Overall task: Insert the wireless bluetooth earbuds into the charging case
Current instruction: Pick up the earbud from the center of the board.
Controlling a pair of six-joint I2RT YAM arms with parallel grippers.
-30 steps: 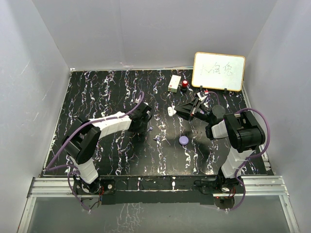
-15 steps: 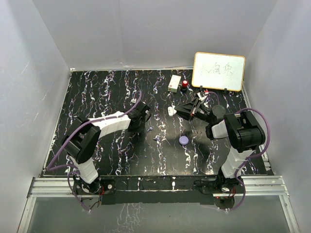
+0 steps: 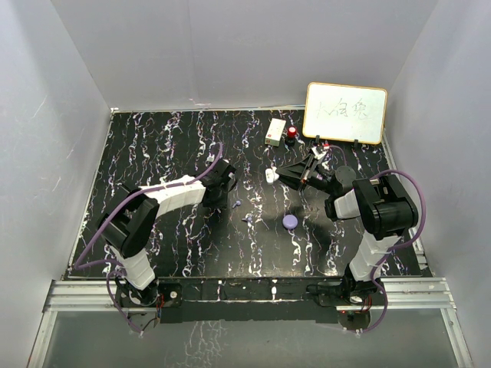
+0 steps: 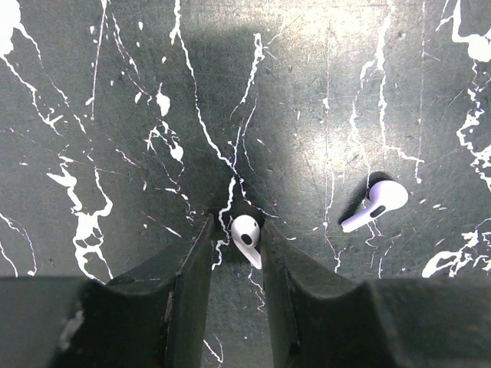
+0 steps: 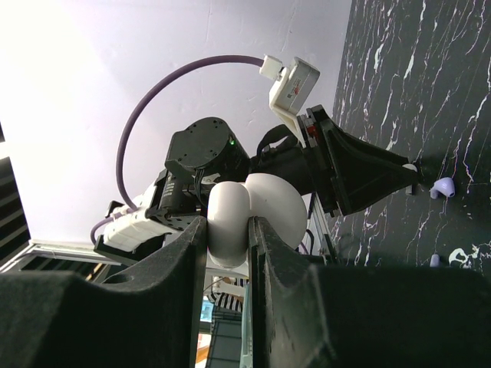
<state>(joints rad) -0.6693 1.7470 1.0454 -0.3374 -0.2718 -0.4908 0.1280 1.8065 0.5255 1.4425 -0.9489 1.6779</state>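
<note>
Two tiny lilac earbuds lie on the black marbled table, one (image 3: 238, 204) near my left gripper and one (image 3: 247, 218) a little nearer the front. In the left wrist view one earbud (image 4: 245, 234) shows in the gap between my fingertips, close to the right finger, and the other (image 4: 376, 203) lies off to the right. My left gripper (image 3: 227, 187) (image 4: 238, 245) is open and empty just left of them. My right gripper (image 3: 275, 175) (image 5: 228, 230) is shut on the white charging case (image 3: 269, 175) (image 5: 238, 215), held off the table at centre right with its two halves apart.
A round lilac puck (image 3: 289, 221) lies on the table in front of the right gripper. A white box (image 3: 275, 131), a small red item (image 3: 292, 134) and a framed whiteboard (image 3: 345, 113) stand at the back right. Grey walls enclose the table.
My left gripper has barely moved and is still close to the earbuds. The earbuds, the puck and the right gripper with the case have not moved.
</note>
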